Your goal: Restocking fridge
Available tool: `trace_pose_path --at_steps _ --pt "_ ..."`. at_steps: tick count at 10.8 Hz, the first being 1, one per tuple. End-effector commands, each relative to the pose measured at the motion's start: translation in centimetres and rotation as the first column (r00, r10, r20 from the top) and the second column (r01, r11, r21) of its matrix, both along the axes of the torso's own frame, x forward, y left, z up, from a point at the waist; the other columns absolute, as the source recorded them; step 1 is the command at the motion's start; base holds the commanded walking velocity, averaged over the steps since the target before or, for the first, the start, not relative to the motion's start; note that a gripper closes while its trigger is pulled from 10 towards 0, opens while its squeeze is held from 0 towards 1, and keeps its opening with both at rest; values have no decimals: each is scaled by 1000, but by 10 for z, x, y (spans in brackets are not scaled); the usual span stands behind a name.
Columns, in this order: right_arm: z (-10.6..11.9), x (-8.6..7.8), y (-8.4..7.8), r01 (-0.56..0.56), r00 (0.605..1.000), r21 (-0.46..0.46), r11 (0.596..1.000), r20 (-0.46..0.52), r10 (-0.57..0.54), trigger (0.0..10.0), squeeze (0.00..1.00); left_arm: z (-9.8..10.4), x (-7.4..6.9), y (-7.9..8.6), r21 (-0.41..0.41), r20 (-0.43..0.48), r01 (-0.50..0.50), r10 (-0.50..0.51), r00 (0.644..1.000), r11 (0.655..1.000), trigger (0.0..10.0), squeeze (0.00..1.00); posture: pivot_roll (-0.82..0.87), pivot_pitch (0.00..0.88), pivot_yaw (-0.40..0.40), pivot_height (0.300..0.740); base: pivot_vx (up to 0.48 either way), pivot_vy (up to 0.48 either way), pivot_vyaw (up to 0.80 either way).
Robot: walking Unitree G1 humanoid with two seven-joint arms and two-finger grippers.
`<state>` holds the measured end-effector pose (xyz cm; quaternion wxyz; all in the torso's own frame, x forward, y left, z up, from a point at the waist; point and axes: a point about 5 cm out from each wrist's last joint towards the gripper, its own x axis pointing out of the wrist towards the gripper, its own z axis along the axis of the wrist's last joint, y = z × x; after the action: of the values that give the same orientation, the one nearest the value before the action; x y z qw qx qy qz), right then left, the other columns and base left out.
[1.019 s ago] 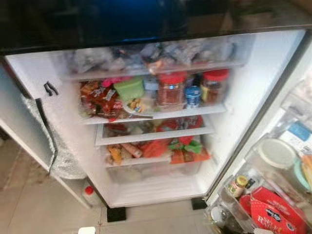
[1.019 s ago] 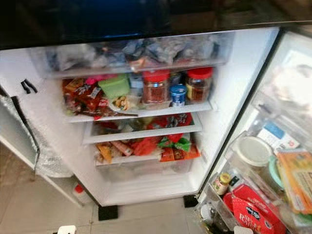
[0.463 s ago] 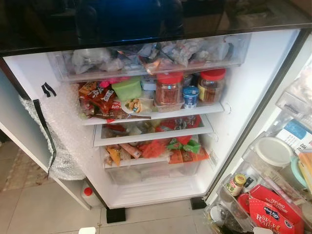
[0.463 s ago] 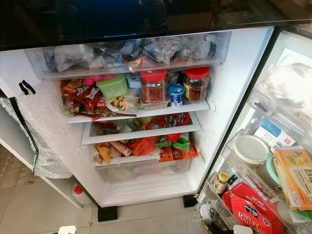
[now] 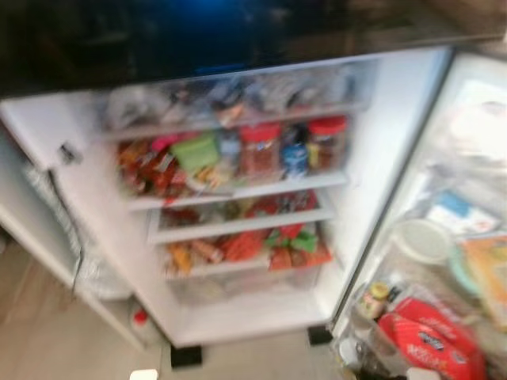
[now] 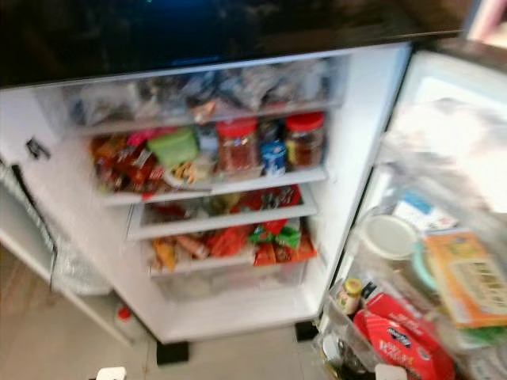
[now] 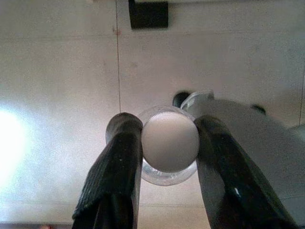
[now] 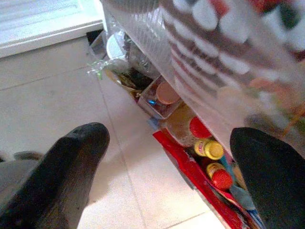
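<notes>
Left gripper (image 7: 164, 143) jaws clamp a white-capped bottle (image 7: 170, 142) above the floor; right gripper (image 8: 167, 167) jaws wide, empty. Fridge (image 6: 372, 119) open, shelves crowded. Step: carrying the bottle in; next needs a free slot.

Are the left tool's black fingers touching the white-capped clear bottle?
Touching. The left wrist view shows both black fingers pressed against the white-capped clear bottle, with no gap either side.

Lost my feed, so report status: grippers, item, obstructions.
Left gripper shut on white-capped bottle, over floor tiles. Right gripper open, empty, beside door bins. Fridge open, shelves packed; bare room on its bottom ledge.
</notes>
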<state>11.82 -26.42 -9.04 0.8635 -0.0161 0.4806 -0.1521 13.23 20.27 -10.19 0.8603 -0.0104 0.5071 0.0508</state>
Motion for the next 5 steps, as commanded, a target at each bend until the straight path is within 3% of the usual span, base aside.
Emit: trace_pose_path --at_steps 1,2,4,5 --pt "7 13 -6 6 999 -19 1000 52 -5 10000 0 -1 -5 3 13 -19 2 -2 1000 1000 10000 0 -143 0 17 740 0 0 0" --pt "7 14 -5 6 999 -15 1000 53 -5 10000 0 -1 -5 3 14 -19 1 0 1000 1000 10000 0 -143 0 17 740 0 0 0" --pt "4 14 3 10 998 11 1000 57 -11 10000 0 1 0 3 43 10 104 -105 994 994 10000 0 -140 0 17 740 0 0 0" --pt "2 7 3 11 999 27 1000 45 -12 10000 0 4 4 4 72 73 90 -95 993 993 10000 0 -134 0 21 740 0 0 0"
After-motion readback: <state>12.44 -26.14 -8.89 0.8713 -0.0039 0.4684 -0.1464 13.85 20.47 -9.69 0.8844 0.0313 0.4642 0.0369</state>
